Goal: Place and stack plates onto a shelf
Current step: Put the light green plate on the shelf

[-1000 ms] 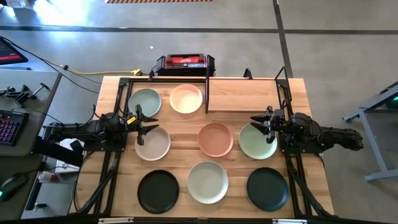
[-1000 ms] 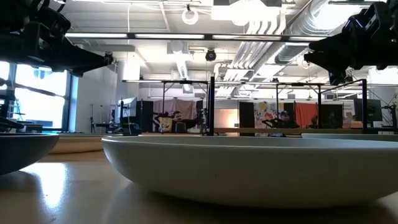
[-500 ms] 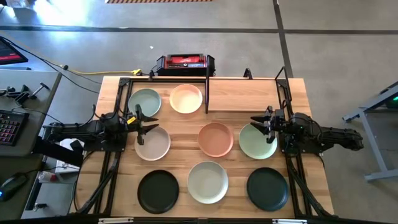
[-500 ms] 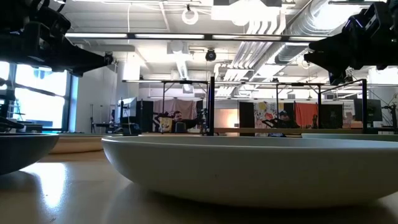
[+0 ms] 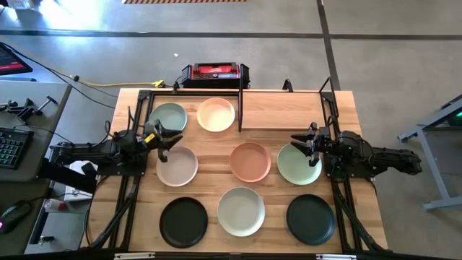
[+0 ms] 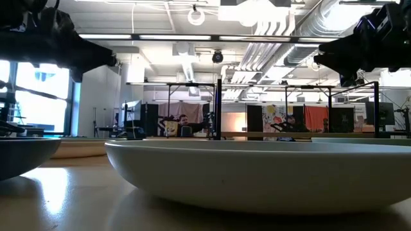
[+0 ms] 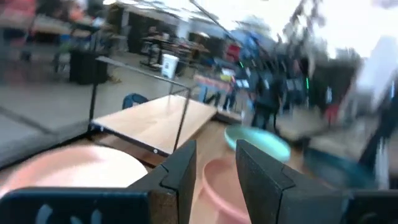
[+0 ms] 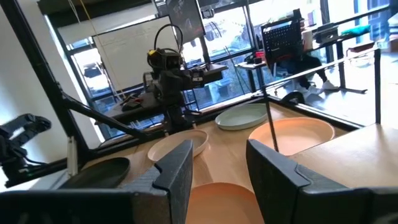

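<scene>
Eight plates lie flat on the wooden table in the high view: pale green [image 5: 168, 118] and cream [image 5: 216, 114] at the far left, then beige [image 5: 177, 165], terracotta pink [image 5: 250, 161] and a second pale green [image 5: 299, 164] in the middle row. Along the near edge are black [image 5: 183, 222], off-white [image 5: 241, 211] and black [image 5: 310, 219]. The shelf [image 5: 289, 108] stands along the far edge, with its divider [image 5: 240, 101] upright. My left gripper [image 5: 172, 137] hovers open over the beige plate's far rim. My right gripper [image 5: 302, 141] hovers open over the right pale green plate's far rim.
A red-and-black box [image 5: 214, 71] sits behind the table's far edge. Black frame rods [image 5: 128, 195] run along both table sides under the arms. In the low view the off-white plate [image 6: 257, 173] fills the foreground. Bare wood shows on the shelf's right half.
My left gripper has rolled about its wrist above the beige plate's far rim and shifted slightly toward the far edge; its wrist view is smeared by the motion. The right arm and all plates have stayed still.
</scene>
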`<state>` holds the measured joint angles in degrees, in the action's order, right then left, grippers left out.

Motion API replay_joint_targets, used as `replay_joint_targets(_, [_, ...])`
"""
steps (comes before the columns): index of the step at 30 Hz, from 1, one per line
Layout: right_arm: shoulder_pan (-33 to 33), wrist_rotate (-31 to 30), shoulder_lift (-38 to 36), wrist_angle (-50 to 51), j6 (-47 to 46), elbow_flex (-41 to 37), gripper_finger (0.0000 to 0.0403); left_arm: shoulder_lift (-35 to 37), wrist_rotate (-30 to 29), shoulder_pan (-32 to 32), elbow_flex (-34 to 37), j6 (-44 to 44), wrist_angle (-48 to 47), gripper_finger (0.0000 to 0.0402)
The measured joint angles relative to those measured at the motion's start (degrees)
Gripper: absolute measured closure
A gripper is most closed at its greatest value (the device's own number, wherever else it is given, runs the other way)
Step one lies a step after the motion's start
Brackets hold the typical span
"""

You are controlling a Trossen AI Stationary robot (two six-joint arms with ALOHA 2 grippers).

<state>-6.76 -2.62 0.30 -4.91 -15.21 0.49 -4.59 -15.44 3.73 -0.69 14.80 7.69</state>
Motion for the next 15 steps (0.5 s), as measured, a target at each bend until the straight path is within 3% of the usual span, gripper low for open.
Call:
replay_joint_targets(3, [0.0, -0.1, 0.0, 0.0, 0.3, 0.0, 0.0261, 0.0, -0.6, 0.0, 0.0, 8.4, 0.5, 0.03])
replay_joint_targets(11, [0.0, -0.3, 0.0, -0.2, -0.4, 0.0, 0.0261, 0.0, -1.7, 0.0, 0.0, 14.3, 1.8, 0.03])
replay_joint_targets(15, [0.0, -2.1, 0.0, -2.0, -6.5, 0.0, 0.0261, 0.0, -1.8, 0.0, 0.0, 18.0, 3.1, 0.03])
